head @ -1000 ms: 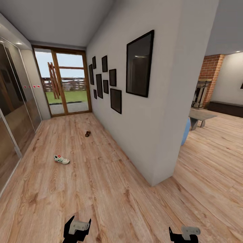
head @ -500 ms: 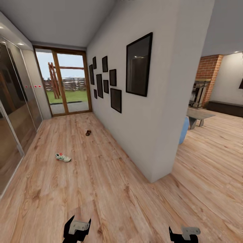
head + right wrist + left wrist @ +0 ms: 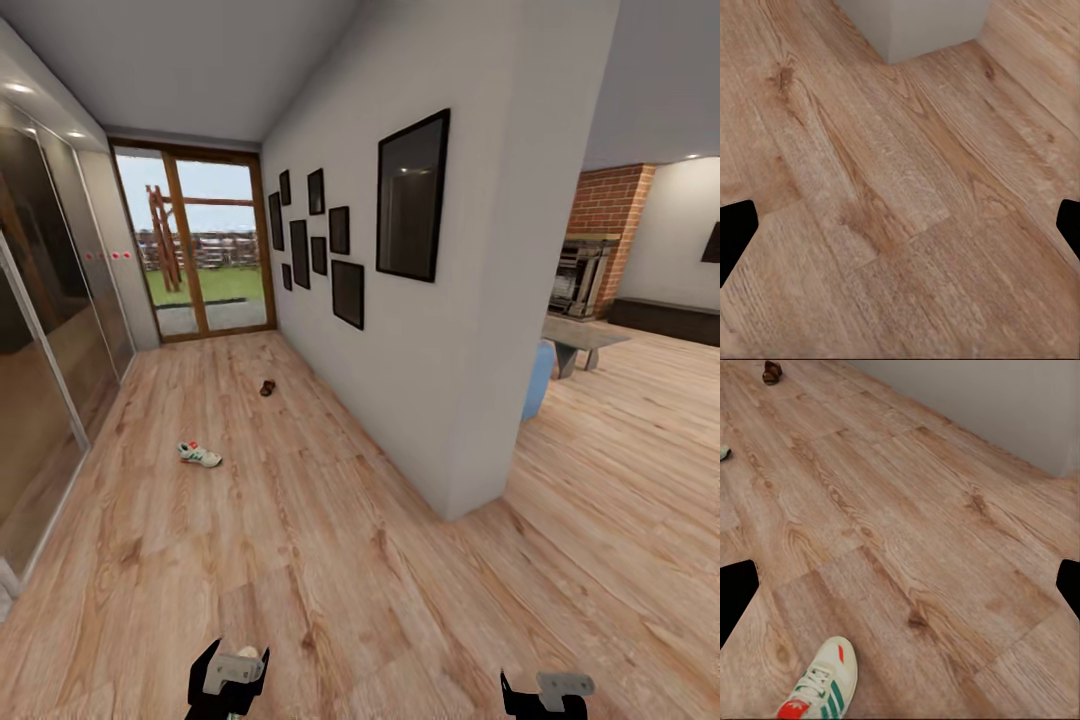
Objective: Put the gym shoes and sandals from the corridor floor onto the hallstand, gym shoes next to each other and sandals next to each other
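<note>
One gym shoe, cream-white with green stripes, lies on the corridor floor at mid-left. A second gym shoe lies just under my left gripper in the left wrist view. Farther down the corridor, close to the wall, sits a dark brown sandal, which the left wrist view also catches as the sandal. Both my left gripper and my right gripper hang low over the floor, open and holding nothing. The hallstand is out of view.
A white wall corner juts out ahead on the right. Mirrored sliding doors line the left side, and a glass door closes the far end. Beyond the corner are a blue object, a bench and a brick fireplace.
The whole head view has shifted, so the camera has moved. The shoe and the sandal lie where they were. Both grippers keep their pose.
</note>
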